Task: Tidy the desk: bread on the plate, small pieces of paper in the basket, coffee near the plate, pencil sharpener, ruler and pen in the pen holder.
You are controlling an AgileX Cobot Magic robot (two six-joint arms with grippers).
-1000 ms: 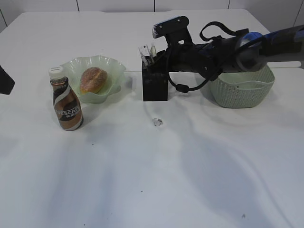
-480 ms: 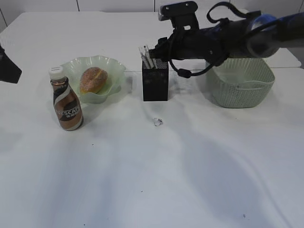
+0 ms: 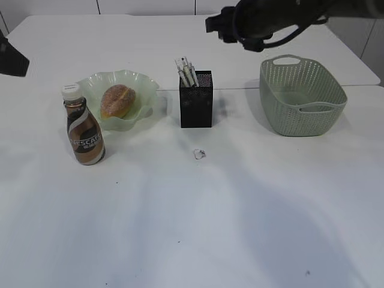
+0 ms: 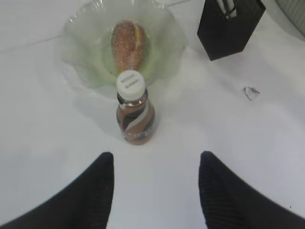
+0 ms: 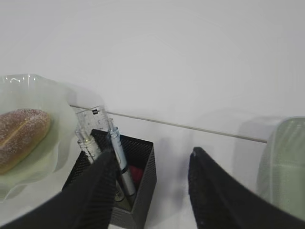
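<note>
The bread (image 3: 117,100) lies in the plate (image 3: 137,84), and the coffee (image 3: 84,129) stands just in front of it. Pens (image 3: 187,72) and the clear ruler (image 5: 90,117) stick out of the black pen holder (image 3: 196,107). Something red (image 5: 138,172) lies inside it; I cannot tell if it is the pencil sharpener. One small piece of paper (image 3: 199,154) lies on the desk (image 3: 192,228) before the holder. My right gripper (image 5: 152,153) hovers open and empty above and behind the holder. My left gripper (image 4: 156,156) is open and empty, high up to the left of the coffee (image 4: 135,112).
The basket (image 3: 302,96) stands right of the pen holder. My right arm (image 3: 264,18) crosses the top of the exterior view above the holder and basket. A dark part of the left arm (image 3: 12,60) shows at the left edge.
My right gripper has opened, then lifted up and back from the pen holder, leaving the pens standing in it. The left arm shifted slightly at the left edge.
</note>
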